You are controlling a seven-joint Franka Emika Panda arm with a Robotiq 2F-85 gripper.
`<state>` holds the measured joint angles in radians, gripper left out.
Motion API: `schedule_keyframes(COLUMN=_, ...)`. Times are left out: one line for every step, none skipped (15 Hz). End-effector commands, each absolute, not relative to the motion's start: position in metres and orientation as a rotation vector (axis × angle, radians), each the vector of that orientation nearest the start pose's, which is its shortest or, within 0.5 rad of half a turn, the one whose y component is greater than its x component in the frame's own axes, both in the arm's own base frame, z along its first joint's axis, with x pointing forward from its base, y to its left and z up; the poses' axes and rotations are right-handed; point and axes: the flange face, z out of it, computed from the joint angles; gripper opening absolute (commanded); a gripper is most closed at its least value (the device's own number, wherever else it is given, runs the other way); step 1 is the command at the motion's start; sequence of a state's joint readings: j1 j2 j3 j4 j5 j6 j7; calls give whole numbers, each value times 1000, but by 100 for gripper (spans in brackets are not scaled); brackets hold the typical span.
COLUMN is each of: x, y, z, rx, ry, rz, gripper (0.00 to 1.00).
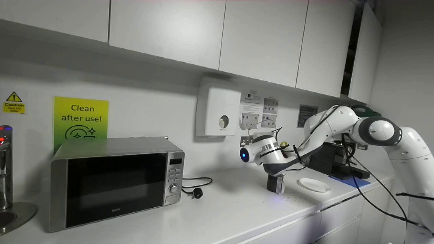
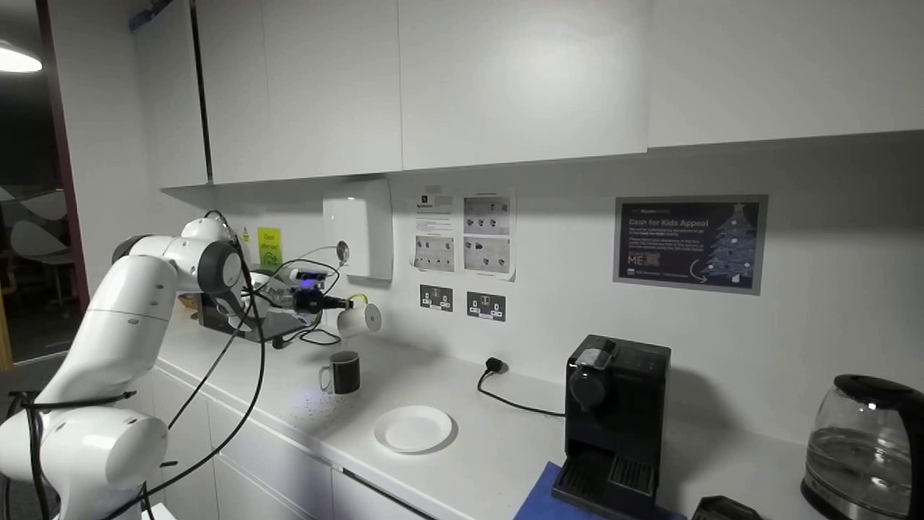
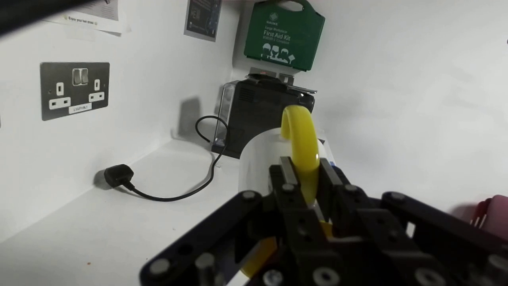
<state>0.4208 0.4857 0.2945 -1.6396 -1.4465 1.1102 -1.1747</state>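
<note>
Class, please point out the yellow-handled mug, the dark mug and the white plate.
Yellow-handled mug [image 2: 354, 321], in an exterior view: its white outer wall.
Dark mug [image 2: 346, 373], in an exterior view: the outer side of its body.
White plate [image 2: 413, 428], in an exterior view: its bare middle.

White mug [image 2: 356, 320], yellow handle [image 3: 303, 137]; black gripper [image 3: 304, 174].
Dark mug [image 2: 346, 373], pale handle; plain white plate [image 2: 413, 429]; black coffee machine [image 2: 615, 415]; blue mat [image 2: 538, 498]; green first aid kit [image 3: 283, 35], white lettering and figures; sign [image 1: 80, 118], yellow shading to green, dark lettering; microwave [image 1: 117, 183], silver-grey casing, black door.
</note>
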Motion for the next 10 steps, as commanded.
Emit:
schedule_keyframes(x=569, y=274, z=417, rx=892, ry=1392, rz=-1224, gripper=5)
schedule_keyframes(x=569, y=274, z=417, rx=891, ry=1391, rz=-1224, gripper=5)
schedule_keyframes(x=570, y=275, z=417, rx=889, ry=1392, rz=-1225, gripper=5)
schedule_keyframes(x=570, y=276, z=418, rx=888, ry=1393, rz=-1224, gripper=5)
schedule_keyframes(x=571, y=276, z=418, rx=886, ry=1393, rz=-1224, gripper=5)
schedule_keyframes(x=571, y=277, z=419, rx=882, ry=1393, rz=-1224, gripper=5)
schedule_keyframes(x=572, y=278, z=419, rx=884, ry=1395, rz=-1219, gripper=5)
schedule_keyframes(x=572, y=279, z=418, rx=888, ry=1395, rz=-1214, gripper=5)
schedule_keyframes(x=572, y=279, z=418, rx=892, ry=1397, rz=-1209, gripper=5)
schedule_keyframes(x=572, y=280, z=418, rx=898, ry=1398, rz=-1204, gripper=5)
